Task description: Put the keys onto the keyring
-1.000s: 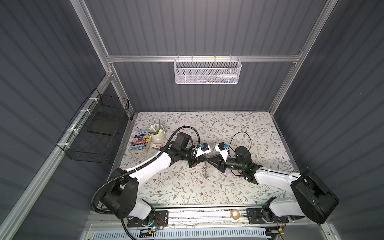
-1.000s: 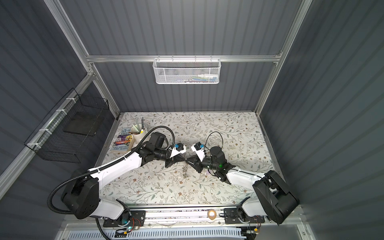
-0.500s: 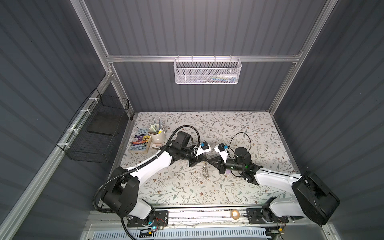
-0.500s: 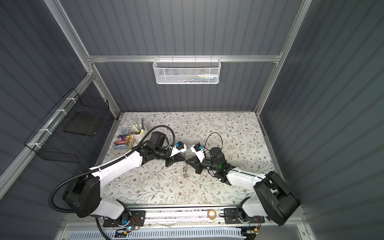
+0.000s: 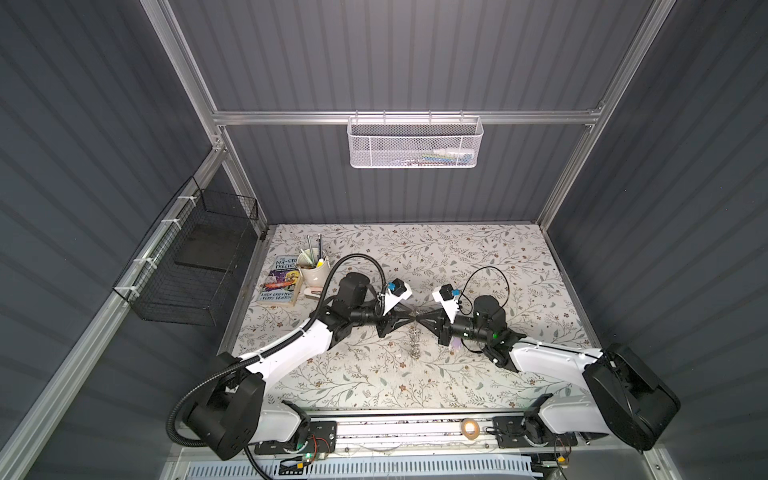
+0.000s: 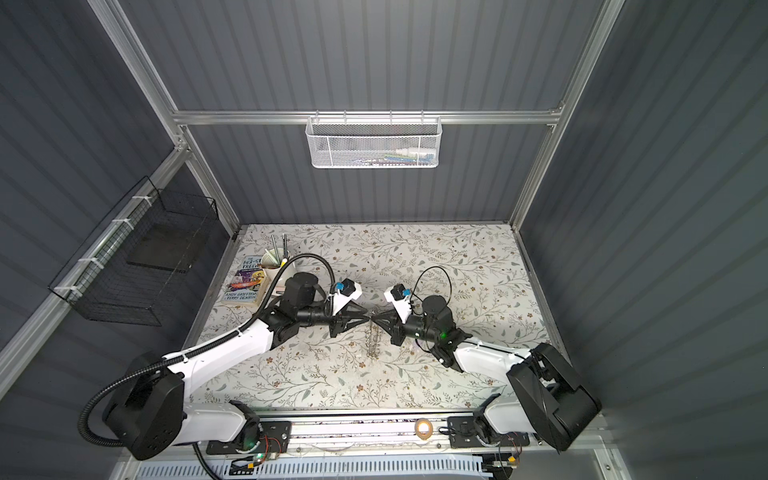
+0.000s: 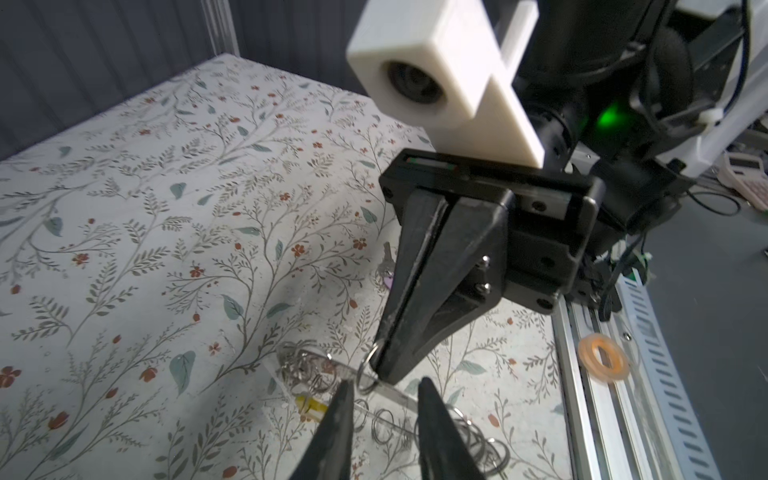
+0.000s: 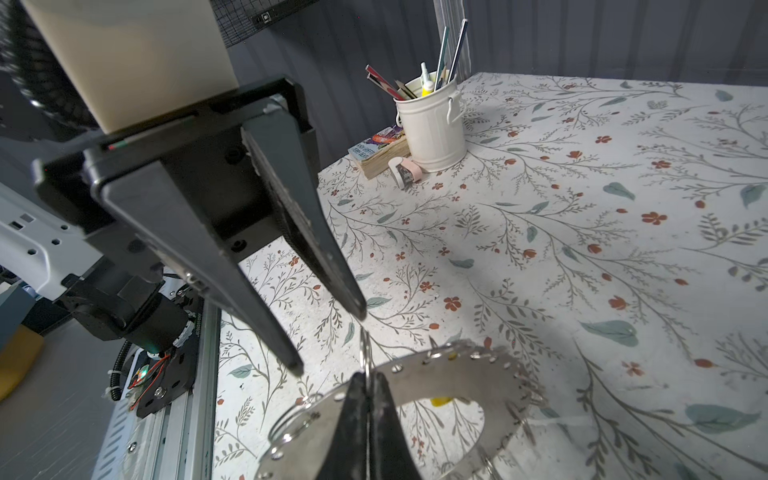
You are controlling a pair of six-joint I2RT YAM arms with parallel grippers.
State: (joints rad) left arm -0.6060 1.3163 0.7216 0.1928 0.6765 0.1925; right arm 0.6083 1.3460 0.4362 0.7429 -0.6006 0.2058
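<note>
Right wrist view gives me the clearest look: the right gripper (image 8: pixel 365 380) has its jaws pressed fully together on one of the small wire loops (image 8: pixel 365 349) at the rim of the keyring (image 8: pixel 469 374). That flat grey ring sits tilted, its near edge up at the jaws, over the floral counter (image 8: pixel 582 249). Whether its far edge touches the surface I cannot tell.

Facing it, the left gripper (image 8: pixel 328 338) has its jaws partly apart with nothing between them, the tips just beside the pinched loop. My left wrist view agrees: the loop runs into the closed right gripper (image 7: pixel 380 368), and the left fingers (image 7: pixel 345 415) stand apart close to it.

One key's yellow tag (image 8: pixel 439 401) hangs at the keyring and shows through its central hole. The other key (image 7: pixel 386 257), with its lilac tag (image 7: pixel 389 282), lies on the counter behind the right gripper, apart from the ring.

In both top views the grippers meet tip to tip at mid-counter, with the keyring (image 5: pixel 414 343) on the side nearer the front rail.
</note>
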